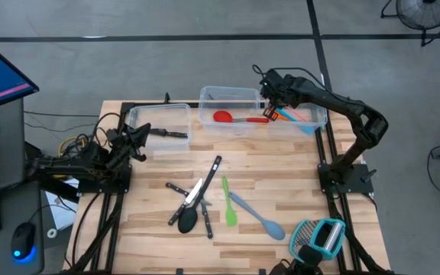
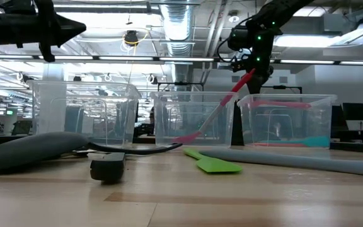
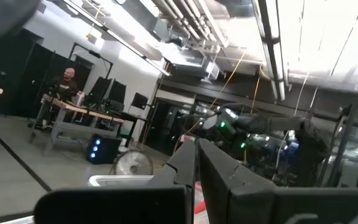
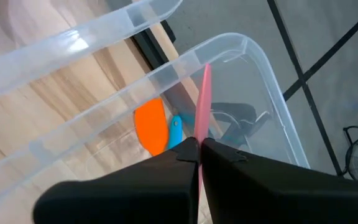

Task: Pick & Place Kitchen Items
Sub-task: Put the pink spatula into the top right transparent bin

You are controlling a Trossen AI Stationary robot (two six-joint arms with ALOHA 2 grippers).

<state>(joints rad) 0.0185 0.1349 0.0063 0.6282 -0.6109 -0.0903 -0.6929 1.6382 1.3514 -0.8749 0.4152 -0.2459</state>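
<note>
- Your right gripper [image 4: 199,149] has its fingers closed on the pink spatula [image 4: 204,99], seen close up in the right wrist view; the thin handle rises from between the dark fingers above the right-hand clear bin [image 4: 272,99].
- That wrist view alone shows an orange spatula [image 4: 151,127] and a blue one [image 4: 175,129] lying inside this bin; from above they are half hidden under the gripper [image 1: 272,105].
- The low view shows the red spoon leaning slanted in the middle bin [image 2: 194,116].
- From above, a red spoon [image 1: 231,118] lies in the middle bin, and a knife [image 1: 170,133] sits at the left bin [image 1: 159,114].
- Your left gripper [image 1: 140,137] moves at the table's [image 1: 296,183] left edge; its wrist view shows the fingers pressed together, holding nothing.
- Loose on the table: a green spatula [image 1: 228,202], a grey-blue spatula [image 1: 258,216], a black spoon [image 1: 189,220] and crossed knives [image 1: 197,191].
- The teal grater [image 1: 319,235] is cut off at the table's near edge.
</note>
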